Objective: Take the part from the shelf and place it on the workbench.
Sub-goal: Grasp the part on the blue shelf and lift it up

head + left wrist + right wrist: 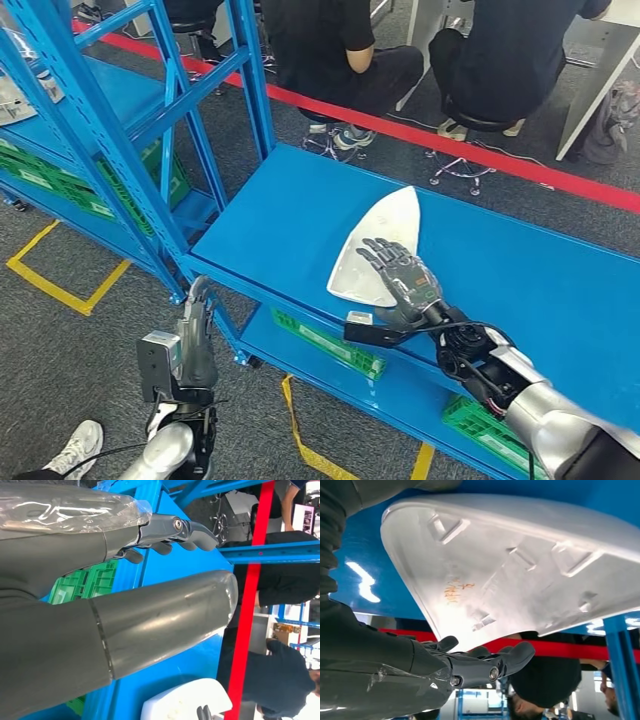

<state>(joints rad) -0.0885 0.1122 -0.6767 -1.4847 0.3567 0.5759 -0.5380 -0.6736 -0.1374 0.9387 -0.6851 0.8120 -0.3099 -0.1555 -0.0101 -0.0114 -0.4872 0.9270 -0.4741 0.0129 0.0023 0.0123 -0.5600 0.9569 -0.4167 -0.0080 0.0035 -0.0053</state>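
On blue workbench (521,290), near edge: white part (377,245) tilted up. Right hand (400,280) above it, fingers spread, part's edge held between thumb and fingers. Lift straight off, avoid dragging part. Left hand (192,340) hangs low, fingers loosely together, empty.

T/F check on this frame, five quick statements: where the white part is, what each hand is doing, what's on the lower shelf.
1. The white part is held tilted up over the blue workbench top. True.
2. The right hand is over the near edge of the part, fingers spread. True.
3. The left hand holds a green crate. False: it holds nothing and hangs low beside the workbench corner, over the floor.
4. The part is black. False: it is white, with moulded ribs visible in the right wrist view.
5. Green crates sit on the lower shelf under the workbench top. True.
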